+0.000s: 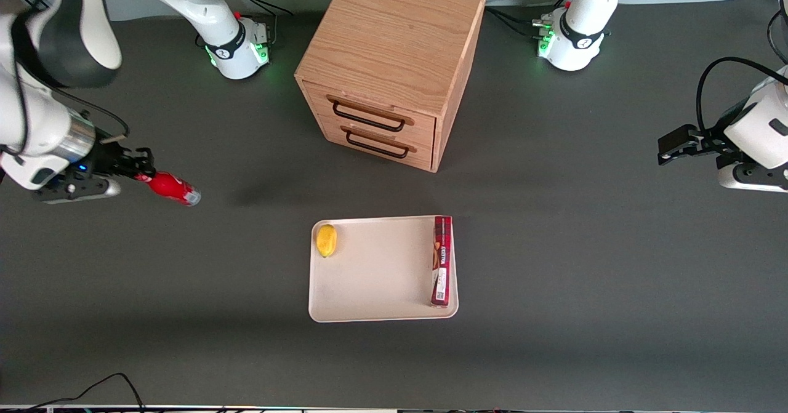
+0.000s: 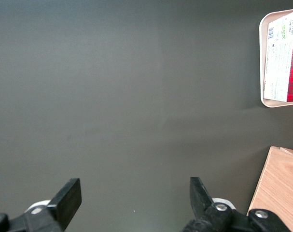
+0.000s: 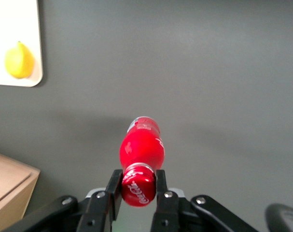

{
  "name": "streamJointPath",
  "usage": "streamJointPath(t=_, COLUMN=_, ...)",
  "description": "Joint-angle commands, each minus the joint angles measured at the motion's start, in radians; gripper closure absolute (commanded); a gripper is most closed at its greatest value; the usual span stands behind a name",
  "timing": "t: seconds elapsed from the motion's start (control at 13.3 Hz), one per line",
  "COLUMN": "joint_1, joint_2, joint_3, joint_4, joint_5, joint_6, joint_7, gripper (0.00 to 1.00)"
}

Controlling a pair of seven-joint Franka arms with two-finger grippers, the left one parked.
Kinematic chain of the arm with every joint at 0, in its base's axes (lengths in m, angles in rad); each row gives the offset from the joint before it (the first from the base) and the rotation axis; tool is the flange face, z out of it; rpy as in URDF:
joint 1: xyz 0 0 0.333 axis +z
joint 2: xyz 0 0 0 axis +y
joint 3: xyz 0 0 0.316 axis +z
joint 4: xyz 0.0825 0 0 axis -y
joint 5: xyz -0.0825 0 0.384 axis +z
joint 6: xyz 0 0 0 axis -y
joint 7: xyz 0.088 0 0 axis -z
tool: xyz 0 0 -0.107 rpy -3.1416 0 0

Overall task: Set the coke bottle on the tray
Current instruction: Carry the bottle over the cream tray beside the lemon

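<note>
Hanging from the black two-finger gripper (image 3: 138,186) by its red cap, the small red coke bottle (image 1: 173,189) w/ clear base points away from the wrist, fingers (image 3: 114,186) clamped on the cap. Flat cream-beige rectangular tray (image 1: 378,305) sits well apart from gripper, toward table middle, carrying a yellow lemon (image 1: 326,240) & long red box (image 1: 441,260).
</note>
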Motion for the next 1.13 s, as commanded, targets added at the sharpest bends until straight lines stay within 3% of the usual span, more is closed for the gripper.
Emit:
streamJointPath(t=0.0, joint_1=-0.013, joint_2=0.041, joint_3=0.005, joint_4=0.279, joint_5=0.039, joint_6=-0.23, joint_7=0.039, gripper=1.0)
streamJointPath(t=0.15, joint_1=-0.008, joint_2=0.091, joint_3=0.002, joint_4=0.449, joint_5=0.051, joint_6=-0.368, joint_7=0.05, gripper=1.0)
streamJointPath(t=0.38, joint_1=0.022, joint_2=0.197, joint_3=0.013, joint_4=0.563, joint_5=0.047, joint_6=-0.4, joint_7=0.169, gripper=1.0)
streamJointPath(t=0.75, joint_1=0.235, joint_2=0.404, joint_3=0.01, joint_4=0.789, joint_5=0.042, joint_6=-0.387, joint_7=0.477, gripper=1.0)
streamJointPath(t=1.05, joint_1=0.412, joint_2=0.517, joint_3=0.008, joint_4=0.826, joint_5=0.044, joint_6=-0.213, joint_7=0.746, gripper=1.0)
